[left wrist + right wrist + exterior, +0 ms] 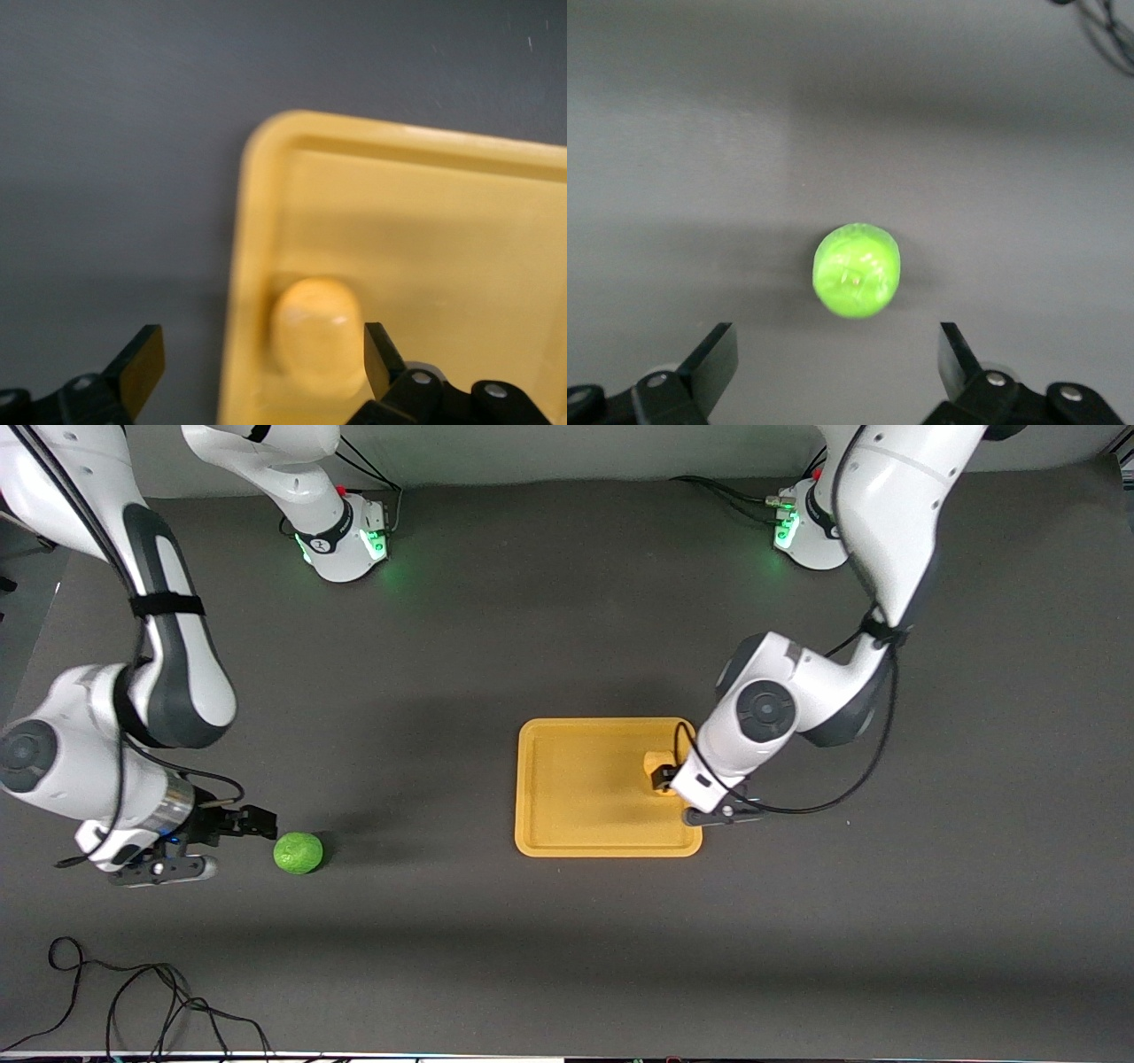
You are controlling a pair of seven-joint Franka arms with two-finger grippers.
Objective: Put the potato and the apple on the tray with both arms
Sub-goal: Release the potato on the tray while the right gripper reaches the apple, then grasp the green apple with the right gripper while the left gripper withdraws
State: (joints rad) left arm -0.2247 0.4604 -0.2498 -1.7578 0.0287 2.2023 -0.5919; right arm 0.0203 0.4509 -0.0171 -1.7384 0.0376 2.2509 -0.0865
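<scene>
Green textured apple (298, 852) on table, right claw (232, 841) apart beside; left claw (257, 367) apart above potato (317, 335) on tray (576, 797).

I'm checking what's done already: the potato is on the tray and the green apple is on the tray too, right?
Not quite. The potato is on the tray, but the apple lies on the table toward the right arm's end, as the front view shows.

A dark grey matte table (567, 957) fills nearly the whole frame. Along the top edge runs a strip of lighter grey wall (549, 452). Green light glows on the tabletop at upper left and upper right. A loose black cable (133, 1001) lies coiled at lower left.
</scene>
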